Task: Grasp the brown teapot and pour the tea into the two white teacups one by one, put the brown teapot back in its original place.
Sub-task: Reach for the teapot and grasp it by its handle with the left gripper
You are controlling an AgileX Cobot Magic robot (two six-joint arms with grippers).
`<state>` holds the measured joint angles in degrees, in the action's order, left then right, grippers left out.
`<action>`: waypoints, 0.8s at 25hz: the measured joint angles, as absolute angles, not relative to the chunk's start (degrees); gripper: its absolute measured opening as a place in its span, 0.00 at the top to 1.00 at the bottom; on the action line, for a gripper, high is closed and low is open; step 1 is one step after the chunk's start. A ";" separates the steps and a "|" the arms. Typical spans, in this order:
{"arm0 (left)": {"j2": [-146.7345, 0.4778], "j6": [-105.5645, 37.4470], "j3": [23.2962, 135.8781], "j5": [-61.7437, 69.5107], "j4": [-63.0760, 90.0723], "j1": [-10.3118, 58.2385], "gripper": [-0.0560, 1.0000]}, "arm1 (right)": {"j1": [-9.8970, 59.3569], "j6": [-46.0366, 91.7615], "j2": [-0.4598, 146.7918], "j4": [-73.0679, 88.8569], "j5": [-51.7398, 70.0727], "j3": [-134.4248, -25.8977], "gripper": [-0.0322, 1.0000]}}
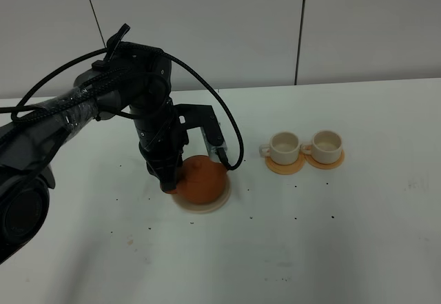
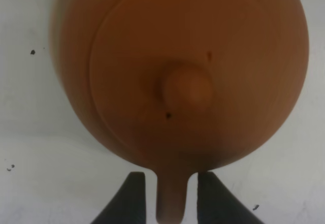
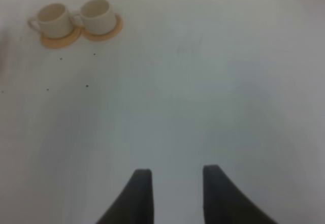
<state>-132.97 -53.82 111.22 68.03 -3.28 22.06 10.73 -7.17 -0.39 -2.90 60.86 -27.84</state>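
The brown teapot (image 1: 203,178) sits on the pale beige disc (image 1: 219,204), its original place, left of centre on the table. My left gripper (image 1: 195,167) is down over it. In the left wrist view the teapot (image 2: 193,56) fills the frame, and the left gripper (image 2: 171,183) stands open, its dark fingers on either side of the straight handle with a thin gap on each side. The two white teacups (image 1: 284,147) (image 1: 326,143) stand side by side to the right. In the right wrist view they (image 3: 53,20) (image 3: 97,14) show far off. My right gripper (image 3: 176,176) hangs open over bare table, holding nothing.
Each cup rests on a thin orange coaster (image 1: 286,167) (image 1: 337,160). Small dark specks dot the white table (image 1: 331,249). A pale wall runs behind the table's far edge. The right arm does not show in the exterior high view.
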 joint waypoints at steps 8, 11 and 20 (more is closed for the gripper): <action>-132.97 -53.82 111.22 68.03 -3.28 22.06 0.65 | 10.73 -7.17 -0.39 -2.90 60.86 -27.84 0.74; -132.97 -53.82 111.22 68.03 -3.28 22.06 0.65 | 10.73 -7.17 -0.39 -2.90 60.86 -27.84 0.74; -132.97 -53.82 111.22 68.03 -3.28 22.06 0.64 | 10.73 -7.17 -0.39 -2.90 60.86 -27.84 0.74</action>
<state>-132.97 -53.82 111.22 68.03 -3.28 22.06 10.73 -7.17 -0.39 -2.90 60.86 -27.84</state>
